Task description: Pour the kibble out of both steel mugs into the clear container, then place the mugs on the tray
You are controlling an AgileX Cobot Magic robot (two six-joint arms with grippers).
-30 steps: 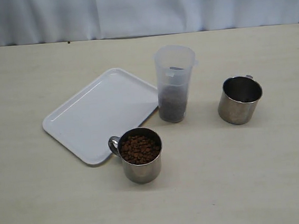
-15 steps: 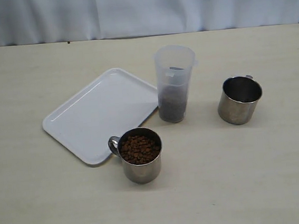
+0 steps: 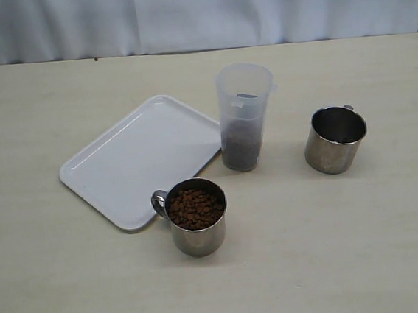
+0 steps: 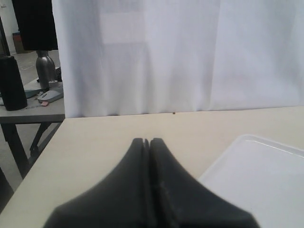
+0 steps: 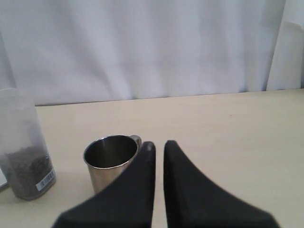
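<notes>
The kibble (image 3: 195, 207) fills the near steel mug (image 3: 199, 237) almost to its rim. This mug stands upright on the desk (image 3: 337, 255), its loop handle turned toward the tray (image 3: 132, 164) and just beside the tray's near edge. A second portion of kibble lies in the bottom of the clear container (image 3: 243, 109), which stands upright at the tray's right corner, touching it or nearly so. The far steel mug (image 3: 335, 141) stands upright to the right of the container and well apart from it. Its interior shows only bare metal. The tray lies flat and bare, set at an angle to the desk edge. A white curtain (image 3: 195, 13) closes the scene behind the desk.

The left tool (image 4: 149, 141) is closed, its two dark fingers pressed together and gripping nothing. It is raised above the desk, with a corner of the tray ahead of it and off to one side.

The right tool (image 5: 158, 145) is likewise closed on nothing, with only a thin slit between its fingers. The empty mug stands well ahead of and below its fingertips, partly hidden behind one finger. They do not touch. The clear container stands to the left of that mug.
</notes>
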